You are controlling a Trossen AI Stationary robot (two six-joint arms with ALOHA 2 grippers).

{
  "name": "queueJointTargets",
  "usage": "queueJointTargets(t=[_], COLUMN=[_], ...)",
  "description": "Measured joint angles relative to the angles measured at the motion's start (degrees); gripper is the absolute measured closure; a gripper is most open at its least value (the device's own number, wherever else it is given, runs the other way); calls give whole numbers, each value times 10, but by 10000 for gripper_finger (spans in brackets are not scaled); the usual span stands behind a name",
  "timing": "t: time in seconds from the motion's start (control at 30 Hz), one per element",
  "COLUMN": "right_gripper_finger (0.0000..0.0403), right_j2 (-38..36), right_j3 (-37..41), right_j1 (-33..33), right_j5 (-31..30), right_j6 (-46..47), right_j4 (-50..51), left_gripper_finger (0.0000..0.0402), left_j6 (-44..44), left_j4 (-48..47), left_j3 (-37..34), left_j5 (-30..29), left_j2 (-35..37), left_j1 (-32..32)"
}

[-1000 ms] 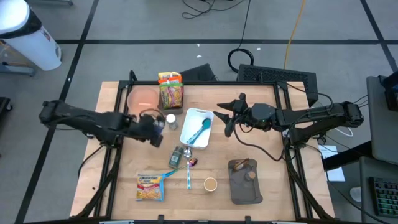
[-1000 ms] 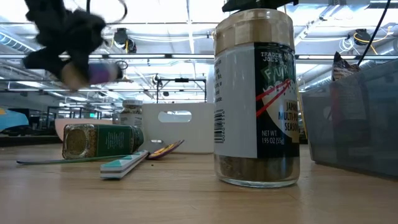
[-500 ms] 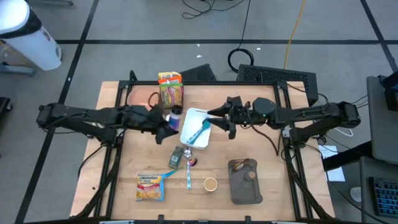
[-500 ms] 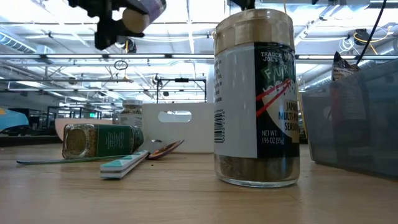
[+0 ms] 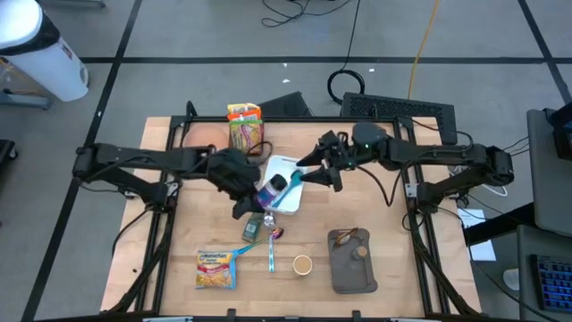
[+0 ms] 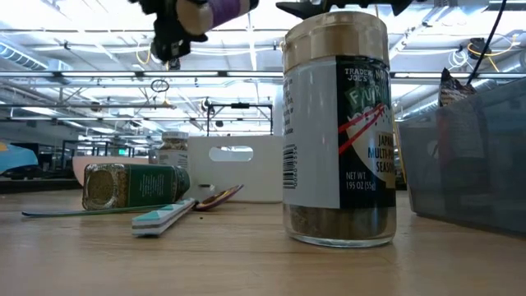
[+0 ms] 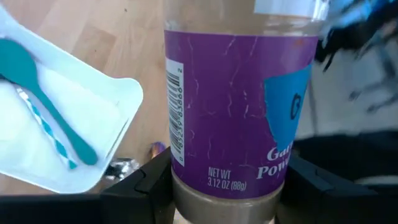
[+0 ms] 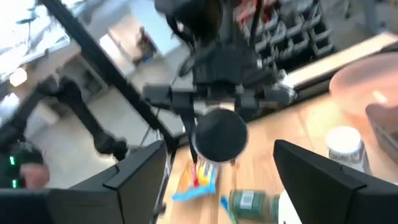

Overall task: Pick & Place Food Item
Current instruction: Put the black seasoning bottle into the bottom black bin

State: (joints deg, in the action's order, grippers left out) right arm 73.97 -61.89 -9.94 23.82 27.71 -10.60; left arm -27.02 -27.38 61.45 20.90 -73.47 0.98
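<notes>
My left gripper (image 5: 257,191) is shut on a purple-labelled spice jar (image 5: 272,189) with a black lid (image 8: 219,137), held in the air over the near left corner of a white tray (image 5: 295,164). A teal spoon (image 7: 46,99) lies in the tray. My right gripper (image 5: 310,169) stands open just right of the jar. It faces the lid, with one finger (image 8: 138,175) off to each side and nothing between them. My left gripper pinches the jar's lower body, near its base (image 7: 186,196), between its two fingers, which lie across the jar. It comes from the table's left, slanting down. The jar is lifted clear and tilted, its lid pointing toward my right gripper.
A green-labelled jar (image 5: 255,224) lies near the tray beside a spoon with a patterned handle. A tall seasoning jar (image 6: 341,131), a noodle packet (image 5: 214,268) and a dark tray (image 5: 351,264) sit toward the near edge. A snack bag (image 5: 246,131) and a white-lidded jar (image 8: 345,147) are farther back.
My left gripper has carried the jar up and toward the table's right, from left of the white tray to over its corner. It rolled as it went, so the jar's lid now faces my right gripper. My right gripper has turned toward the jar.
</notes>
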Motion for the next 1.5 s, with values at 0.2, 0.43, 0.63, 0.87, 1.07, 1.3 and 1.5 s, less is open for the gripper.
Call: queueJointTargets(t=[0.2,0.43,0.63,0.87,1.07,1.3,1.5], right_gripper_finger=[99,102,103,104,104,105,113], right_j2=[0,0,0,0,10,29,36], right_j3=[-16,-16,-16,-16,-17,-17,-17], right_j1=[-14,-13,-13,-13,-12,-8,-8], right_j5=[35,33,30,4,5,20,29], right_j6=[-14,-26,-33,-49,-51,-46,-46], right_j4=[39,41,41,53,59,50,40], left_gripper_finger=[196,196,196,196,196,196,196], left_j6=[93,152,168,171,168,164,164], left_j4=[-170,-260,-305,-322,-329,-333,-332], left_j3=[141,268,330,365,378,383,383], left_j5=[27,46,63,66,66,67,73], left_j2=[-76,-148,-190,-221,-230,-229,-229], left_j1=[22,49,62,62,65,69,70])
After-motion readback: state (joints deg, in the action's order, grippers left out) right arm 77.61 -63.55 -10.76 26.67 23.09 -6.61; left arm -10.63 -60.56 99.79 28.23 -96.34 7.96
